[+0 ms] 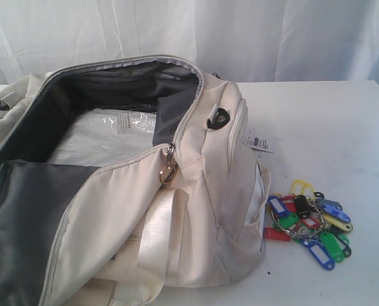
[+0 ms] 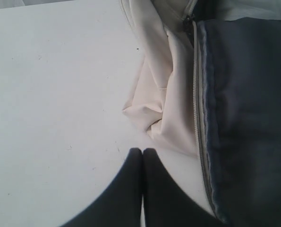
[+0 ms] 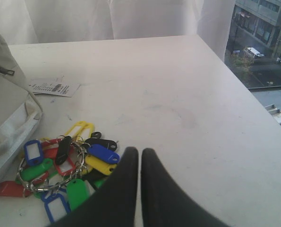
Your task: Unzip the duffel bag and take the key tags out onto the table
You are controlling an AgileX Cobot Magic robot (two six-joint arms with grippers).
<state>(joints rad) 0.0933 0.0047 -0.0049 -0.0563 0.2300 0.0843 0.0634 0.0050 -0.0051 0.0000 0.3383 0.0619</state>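
The cream duffel bag (image 1: 195,210) lies unzipped on the white table (image 1: 323,127), its top flap folded back to show dark grey lining and clear plastic inside. A brass zipper pull (image 1: 169,167) hangs at the opening's front corner. Beside the bag's right end, the bunch of coloured key tags (image 1: 309,223) rests on the table. In the right wrist view my right gripper (image 3: 140,152) is shut and empty, just beside the key tags (image 3: 69,165). My left gripper (image 2: 142,151) is shut and empty over bare table, next to the bag's cream fabric (image 2: 154,104). Neither gripper shows in the exterior view.
A white paper label with a barcode (image 1: 259,143) hangs off the bag's right side, also seen flat on the table as the label (image 3: 53,87). A white curtain (image 1: 272,38) hangs behind. The table's edge (image 3: 253,94) runs near a window.
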